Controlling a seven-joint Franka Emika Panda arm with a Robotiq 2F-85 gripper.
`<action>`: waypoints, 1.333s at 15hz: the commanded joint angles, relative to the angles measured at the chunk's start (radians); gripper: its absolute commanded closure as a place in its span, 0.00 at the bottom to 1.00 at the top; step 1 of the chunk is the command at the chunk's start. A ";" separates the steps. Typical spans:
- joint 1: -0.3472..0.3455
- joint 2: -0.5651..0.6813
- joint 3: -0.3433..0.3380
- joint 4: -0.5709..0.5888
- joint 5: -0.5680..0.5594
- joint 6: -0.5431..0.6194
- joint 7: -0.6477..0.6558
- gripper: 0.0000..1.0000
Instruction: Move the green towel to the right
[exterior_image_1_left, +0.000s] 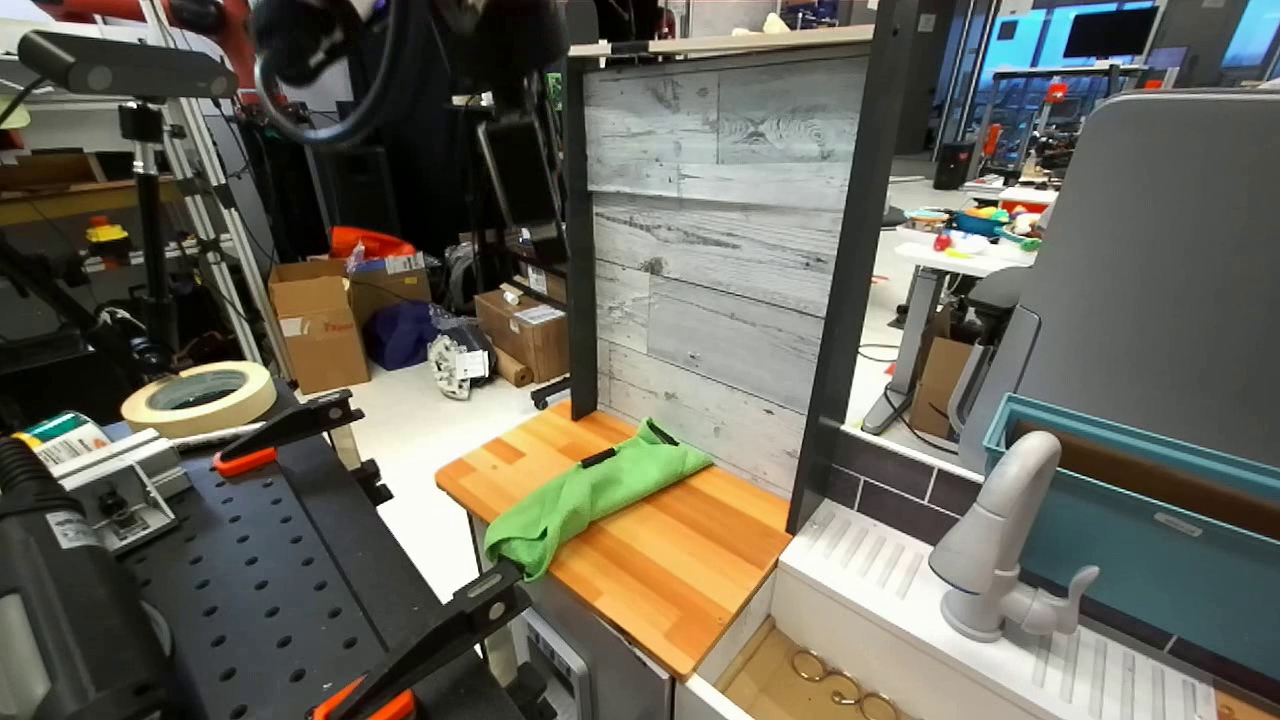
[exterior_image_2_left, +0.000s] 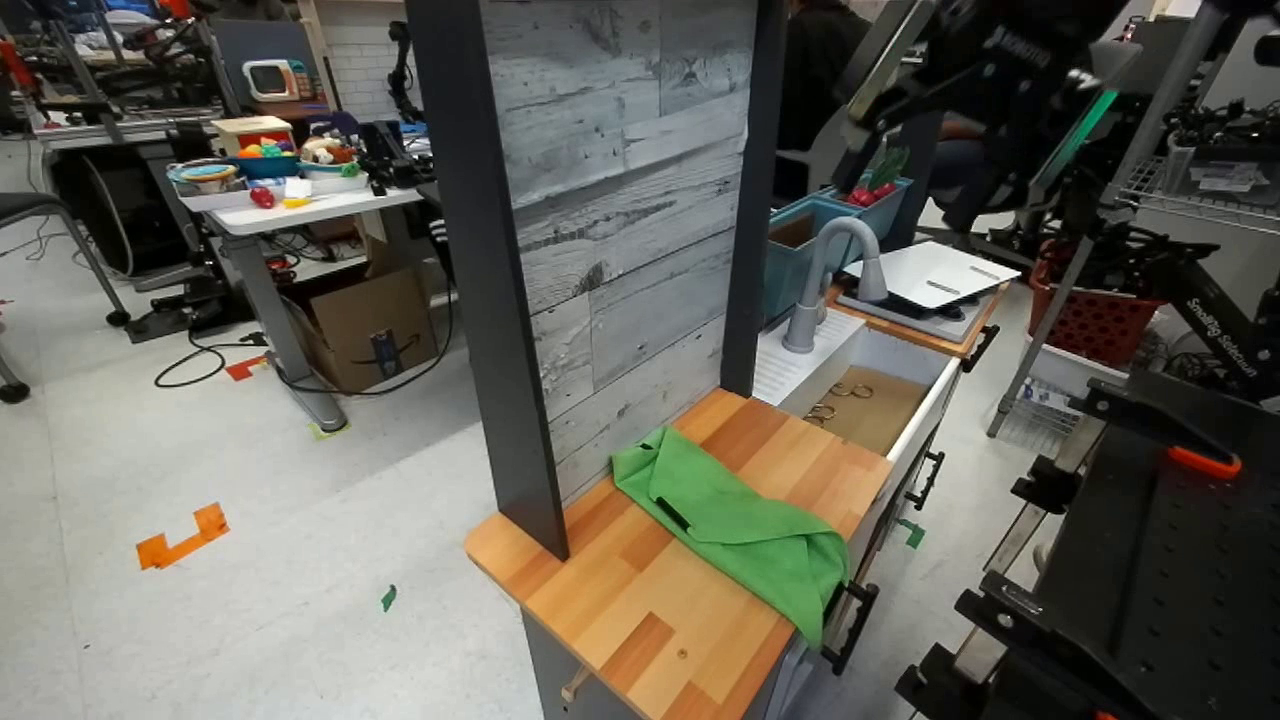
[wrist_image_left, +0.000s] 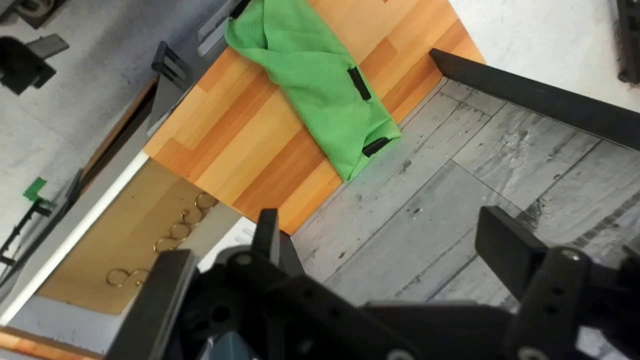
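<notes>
Wrist view: wide-spread claw (wrist_image_left: 378, 232), holding nothing, well apart from green towel (wrist_image_left: 320, 90), folded loosely, laid slantwise across wooden counter (wrist_image_left: 220, 135). In both exterior views, stretched from foot of gray plank wall (exterior_image_1_left: 720, 240) to opposite edge, drooping over it. Beside counter, white sink (exterior_image_2_left: 926, 412) with gray faucet (exterior_image_1_left: 1000, 540); near drooping end, black handle (exterior_image_2_left: 854, 633).

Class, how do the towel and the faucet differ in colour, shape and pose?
The towel is bright green; the faucet is grey.
The towel is folded long and low; the faucet bends over in a hook.
The towel lies across the wooden counter; the faucet stands upright.
Both show in both exterior views.
</notes>
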 joint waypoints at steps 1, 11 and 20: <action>0.015 0.261 0.038 0.167 0.184 0.016 0.051 0.00; -0.089 0.732 0.194 0.541 0.597 0.061 0.066 0.00; -0.049 0.988 0.149 0.735 0.591 0.103 0.152 0.00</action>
